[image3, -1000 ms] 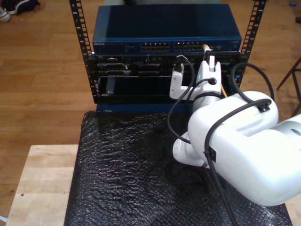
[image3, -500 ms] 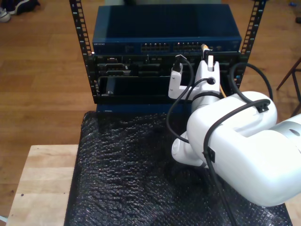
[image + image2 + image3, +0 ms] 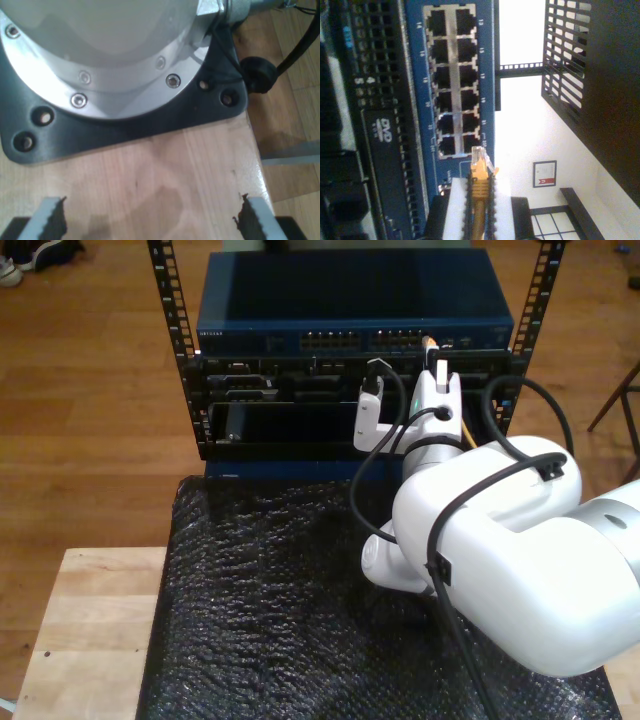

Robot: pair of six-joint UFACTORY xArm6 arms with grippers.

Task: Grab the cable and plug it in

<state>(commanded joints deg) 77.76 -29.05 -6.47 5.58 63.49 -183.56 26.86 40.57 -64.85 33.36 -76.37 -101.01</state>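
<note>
Holding the cable [image 3: 479, 192] clamped in my second tool [image 3: 479, 200].
Its clear plug [image 3: 479, 156] hung just before the switch ports [image 3: 451, 80]; my first tool [image 3: 150, 220] gaped wide over the counter [image 3: 165, 175].

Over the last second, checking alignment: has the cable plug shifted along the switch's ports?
Yes. In the exterior view the cable held by my second gripper has slid slightly toward the exterior view's left along the blue switch, nearer its port block.

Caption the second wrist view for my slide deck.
My second tool holds the cable, plug just short of the switch ports.
</note>
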